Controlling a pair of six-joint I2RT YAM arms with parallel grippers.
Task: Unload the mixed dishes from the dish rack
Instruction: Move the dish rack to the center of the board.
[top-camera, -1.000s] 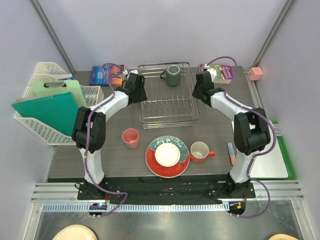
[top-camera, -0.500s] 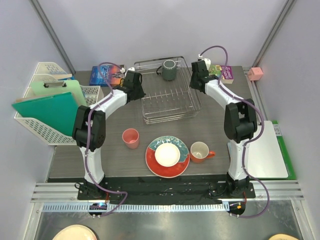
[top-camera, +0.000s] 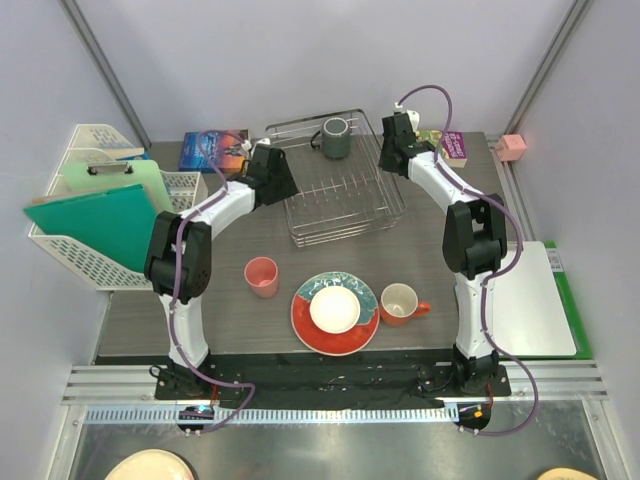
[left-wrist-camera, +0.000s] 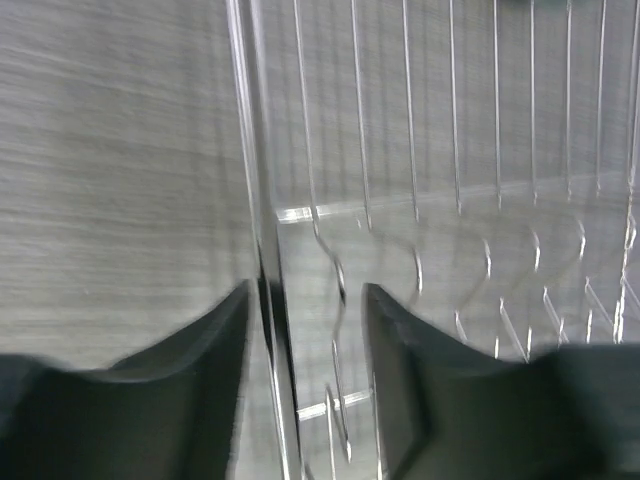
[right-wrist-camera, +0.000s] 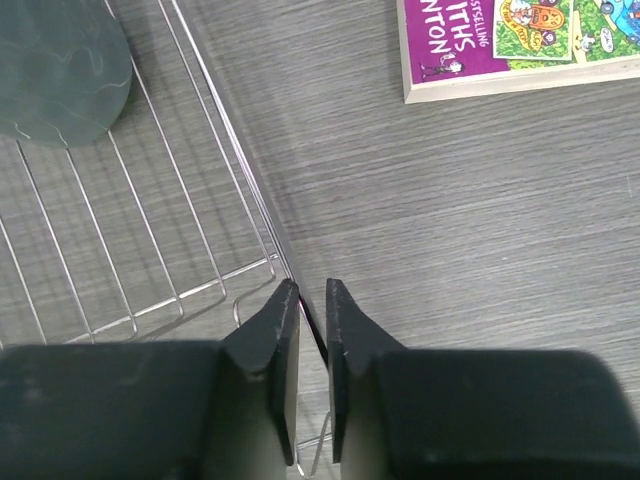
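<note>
The right claw (right-wrist-camera: 312, 296) is slightly open around the rack's (top-camera: 345, 190) right rim wire. The left claw (left-wrist-camera: 303, 300) stands spread astride the left rim. A grey mug (top-camera: 335, 138) sits at the rack's far end, at the back of the worktop (top-camera: 220, 310).

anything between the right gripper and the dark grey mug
Only the dish rack's side wire, which the right gripper is slightly open around; the dark grey mug sits inside the rack beyond it, nothing else between.
</note>
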